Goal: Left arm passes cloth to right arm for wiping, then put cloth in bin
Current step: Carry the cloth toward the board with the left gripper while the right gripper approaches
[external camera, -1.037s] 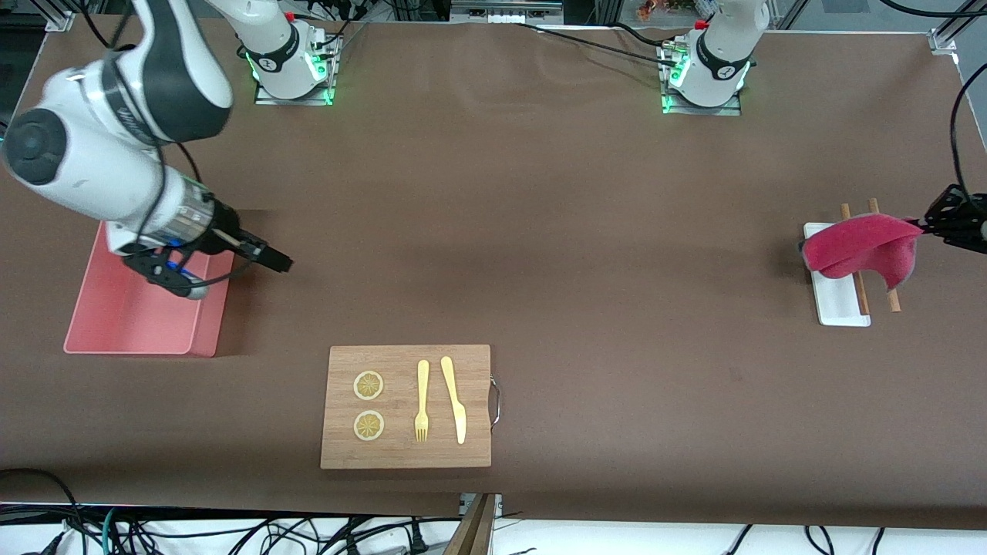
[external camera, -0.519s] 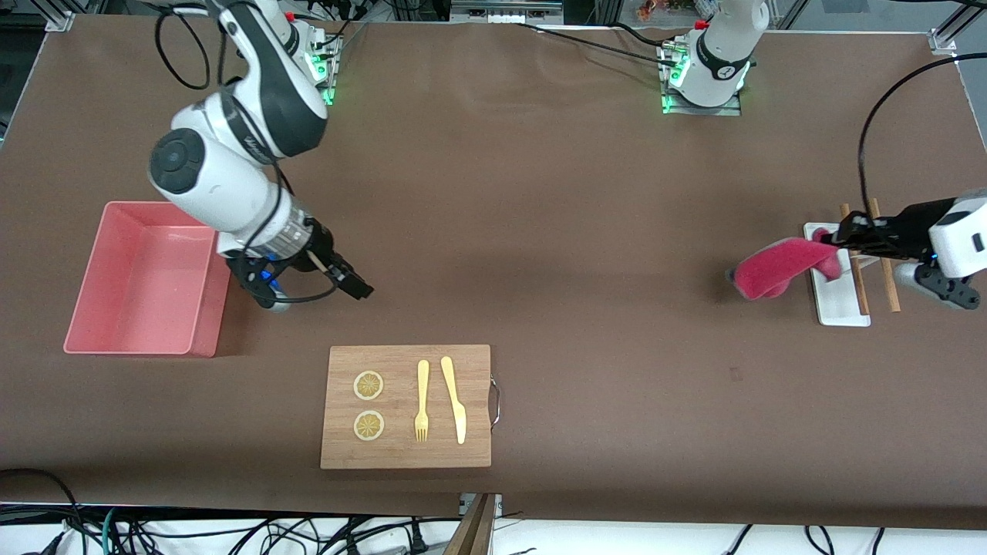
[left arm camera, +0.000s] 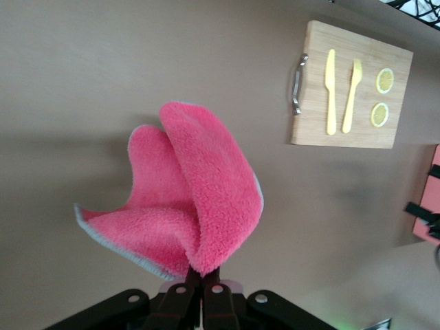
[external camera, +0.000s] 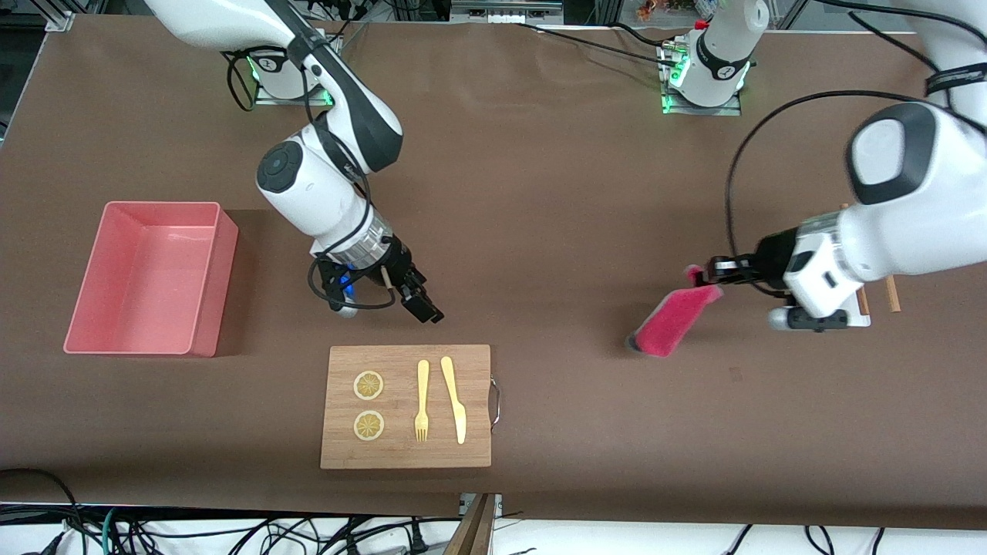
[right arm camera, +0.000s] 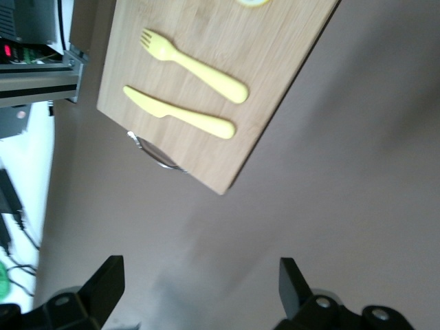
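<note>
While the left gripper (external camera: 705, 275), reaching over bare table, pinches the hanging cloth (external camera: 669, 324), the right gripper (external camera: 416, 299) hovers spread wide beside the cutting board (external camera: 406, 407).

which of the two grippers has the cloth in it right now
The left gripper, over the bare table toward the left arm's end, is shut on the cloth, which hangs from it. The right gripper is open and empty, beside the cutting board.

No text or label seems legible on anything here.
</note>
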`<state>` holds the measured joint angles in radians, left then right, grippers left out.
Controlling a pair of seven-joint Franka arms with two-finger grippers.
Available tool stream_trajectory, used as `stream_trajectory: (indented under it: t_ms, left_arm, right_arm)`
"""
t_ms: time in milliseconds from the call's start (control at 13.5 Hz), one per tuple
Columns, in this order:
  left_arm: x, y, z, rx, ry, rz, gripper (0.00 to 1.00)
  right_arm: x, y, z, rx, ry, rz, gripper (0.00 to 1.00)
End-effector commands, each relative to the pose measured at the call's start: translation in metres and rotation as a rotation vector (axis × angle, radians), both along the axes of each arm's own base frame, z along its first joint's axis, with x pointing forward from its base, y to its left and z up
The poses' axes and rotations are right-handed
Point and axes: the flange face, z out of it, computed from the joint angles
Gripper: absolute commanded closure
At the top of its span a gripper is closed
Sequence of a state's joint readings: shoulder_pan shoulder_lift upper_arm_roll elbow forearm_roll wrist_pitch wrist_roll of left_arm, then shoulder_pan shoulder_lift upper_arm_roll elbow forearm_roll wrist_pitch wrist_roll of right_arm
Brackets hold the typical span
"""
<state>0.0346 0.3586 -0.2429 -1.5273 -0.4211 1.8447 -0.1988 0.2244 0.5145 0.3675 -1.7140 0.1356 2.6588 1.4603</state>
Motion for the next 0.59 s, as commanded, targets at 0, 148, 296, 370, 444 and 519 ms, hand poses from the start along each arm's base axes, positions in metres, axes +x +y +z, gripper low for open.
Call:
stream_trajectory:
  t_ms: [0, 148, 296, 370, 444, 519]
  left_arm:
    - [-0.005, -0.046, -0.004, -0.015, 0.012, 0.058, 1.00]
    - [-0.011, -0.085, -0.008, -0.017, 0.011, 0.075, 1.00]
    - [-0.014, -0.121, -0.012, -0.106, 0.010, 0.089, 1.00]
    - [-0.015, -0.136, -0.013, -0.136, -0.014, 0.098, 1.00]
    - [-0.020, -0.157, -0.011, -0.145, -0.045, 0.087, 1.00]
    - [-0.023, -0.170, -0.012, -0.151, -0.059, 0.082, 1.00]
  right_arm:
    - [0.009, 0.019, -0.001, 0.074, -0.007, -0.070, 0.01]
    - [0.011, 0.034, 0.000, 0.111, 0.006, -0.108, 0.00]
    - [0.012, 0.049, -0.002, 0.154, -0.001, -0.142, 0.01]
    - [0.013, 0.052, -0.002, 0.177, -0.011, -0.163, 0.00]
    - [0.014, 0.056, -0.002, 0.192, -0.020, -0.171, 0.00]
    - [0.015, 0.058, -0.002, 0.197, -0.022, -0.171, 0.00]
